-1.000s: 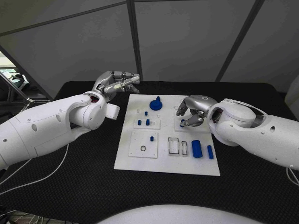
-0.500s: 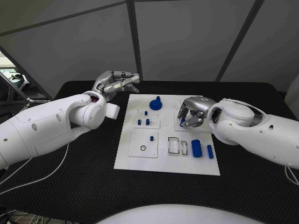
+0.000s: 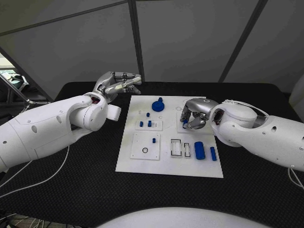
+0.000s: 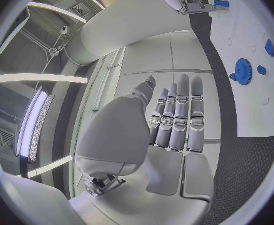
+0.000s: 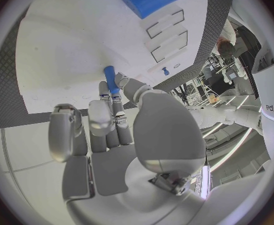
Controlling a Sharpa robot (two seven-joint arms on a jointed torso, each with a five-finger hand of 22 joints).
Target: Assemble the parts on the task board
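We see a smooth white task board (image 3: 167,164) lying flat on the textured black worktop (image 3: 77,175). The right robot hand (image 3: 194,115), over the board's far right part, pinches a small blue peg (image 5: 110,78). The left robot hand (image 3: 118,84) hovers beyond the board's far left corner, fingers straight together, holding nothing.

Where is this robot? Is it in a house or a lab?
Probably a robot lab or test booth, not a house. Plain grey panel walls stand behind a black table, and a white task board with small blue parts lies on it for practice.
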